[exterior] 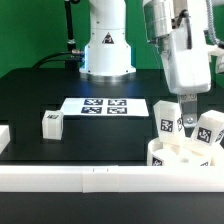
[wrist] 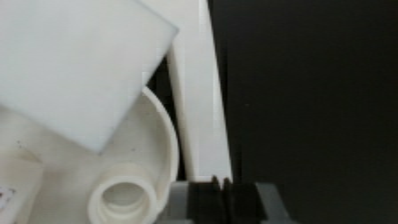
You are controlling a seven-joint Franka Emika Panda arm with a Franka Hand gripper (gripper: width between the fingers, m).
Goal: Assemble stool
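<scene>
One leg (exterior: 165, 117) stands just beside the closed, empty hand (exterior: 187, 120), above the seat (exterior: 185, 158).

light: bright, even; exterior view: low-res, soft shadows; wrist view: seat disc (wrist: 146, 150) blurred, overexposed

The white arm (exterior: 170, 40) bends over from the back and reaches down on the exterior view's right, its wrist points down at a slight tilt, and the gripper (exterior: 189, 120) hangs low with its two dark fingers (exterior: 190, 108) pressed tight together.
</scene>
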